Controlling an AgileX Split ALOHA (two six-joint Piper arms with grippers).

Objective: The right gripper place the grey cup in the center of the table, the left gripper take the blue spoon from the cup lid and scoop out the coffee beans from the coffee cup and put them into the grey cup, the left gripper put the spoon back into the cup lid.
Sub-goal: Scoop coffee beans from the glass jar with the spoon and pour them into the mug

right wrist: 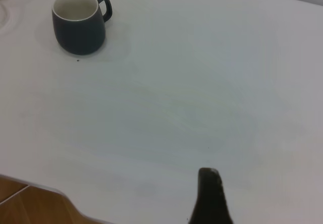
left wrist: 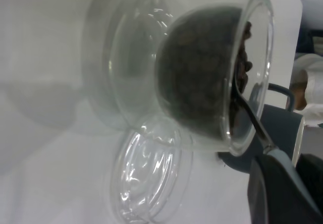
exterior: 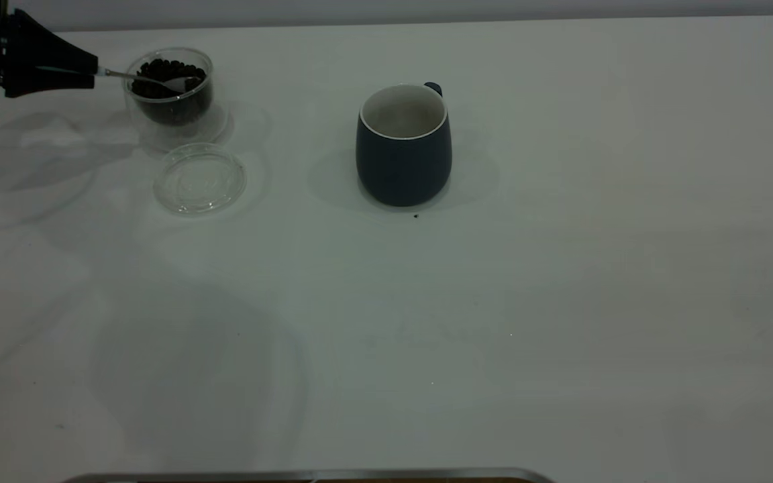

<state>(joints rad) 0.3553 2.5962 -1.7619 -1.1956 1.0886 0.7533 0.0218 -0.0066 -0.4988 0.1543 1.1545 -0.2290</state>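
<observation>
the left gripper is clamped on the blue spoon, bowl dipped among the coffee beans in the coffee cup to load up. the grey cup waits well apart from the coffee cup, the cup lid just beside it. the right gripper is empty, held above the table, though i cannot tell whether it stands open or closed.

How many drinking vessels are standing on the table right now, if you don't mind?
2: the coffee cup of coffee beans at the far left, beside the cup lid, and the grey cup near the centre.
</observation>
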